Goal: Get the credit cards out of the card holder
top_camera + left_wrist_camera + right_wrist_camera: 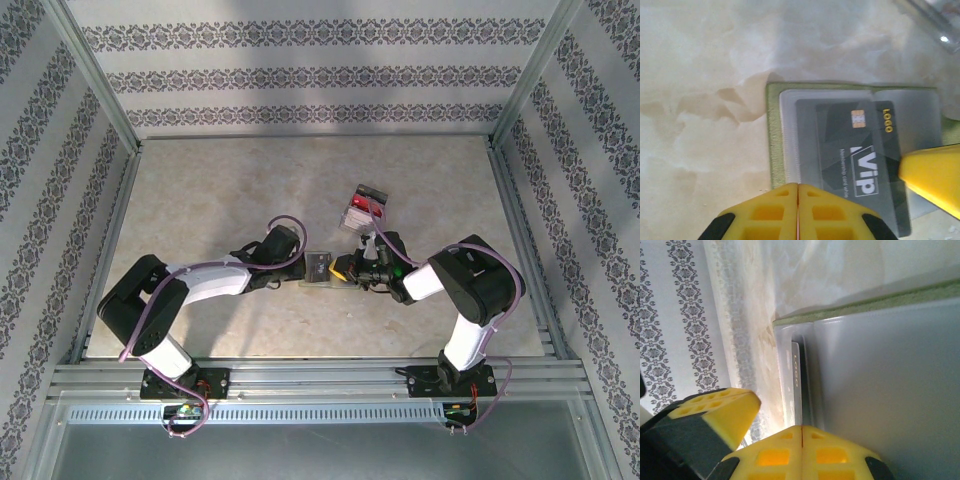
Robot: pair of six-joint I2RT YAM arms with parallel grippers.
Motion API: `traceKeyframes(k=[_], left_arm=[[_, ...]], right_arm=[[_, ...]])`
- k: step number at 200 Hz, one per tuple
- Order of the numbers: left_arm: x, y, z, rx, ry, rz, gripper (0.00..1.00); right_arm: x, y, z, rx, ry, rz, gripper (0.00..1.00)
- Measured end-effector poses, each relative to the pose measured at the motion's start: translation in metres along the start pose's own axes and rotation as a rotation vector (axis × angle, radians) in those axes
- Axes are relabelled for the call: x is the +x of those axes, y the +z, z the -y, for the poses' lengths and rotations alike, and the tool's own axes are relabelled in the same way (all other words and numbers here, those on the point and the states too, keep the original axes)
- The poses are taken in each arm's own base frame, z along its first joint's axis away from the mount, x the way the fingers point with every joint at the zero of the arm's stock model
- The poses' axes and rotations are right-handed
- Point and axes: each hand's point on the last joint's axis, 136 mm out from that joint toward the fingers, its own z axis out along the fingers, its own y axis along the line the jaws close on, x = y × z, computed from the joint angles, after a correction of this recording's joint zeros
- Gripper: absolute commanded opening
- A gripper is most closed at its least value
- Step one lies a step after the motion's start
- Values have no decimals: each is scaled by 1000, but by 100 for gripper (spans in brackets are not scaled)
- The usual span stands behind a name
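The olive-green card holder [318, 268] lies spread open on the table between both grippers; its green border [771, 135] frames clear pockets. A dark credit card [860, 165] marked VIP sits in a pocket. My left gripper [798, 186] is slightly open, its tips just above the pocket's near edge. My right gripper [802, 427] comes in low from the holder's other side [865, 302] and is shut on the edge of the dark card [796, 375]. One of its yellow fingers [932, 175] lies over the card's right edge. Both grippers, left [300, 270] and right [345, 270], meet at the holder.
A clear plastic case with something red inside is on the table just beyond the right gripper. Patterned walls and an aluminium frame [310, 135] enclose the marbled tabletop [220, 190]. A finger of the left gripper [735, 412] shows at the lower left of the right wrist view.
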Motion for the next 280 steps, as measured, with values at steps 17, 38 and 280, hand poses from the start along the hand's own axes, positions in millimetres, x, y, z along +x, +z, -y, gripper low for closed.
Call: traceKeyframes(k=[17, 38, 280], left_arm=[[-6, -1, 7, 17, 8, 8, 9], [-10, 5, 15, 37, 19, 3, 9], [7, 34, 20, 94, 9, -78, 5]], right_arm=[[-2, -1, -1, -4, -5, 4, 0], [-3, -2, -3, -8, -14, 8, 0], [-3, 2, -6, -36, -14, 12, 8]])
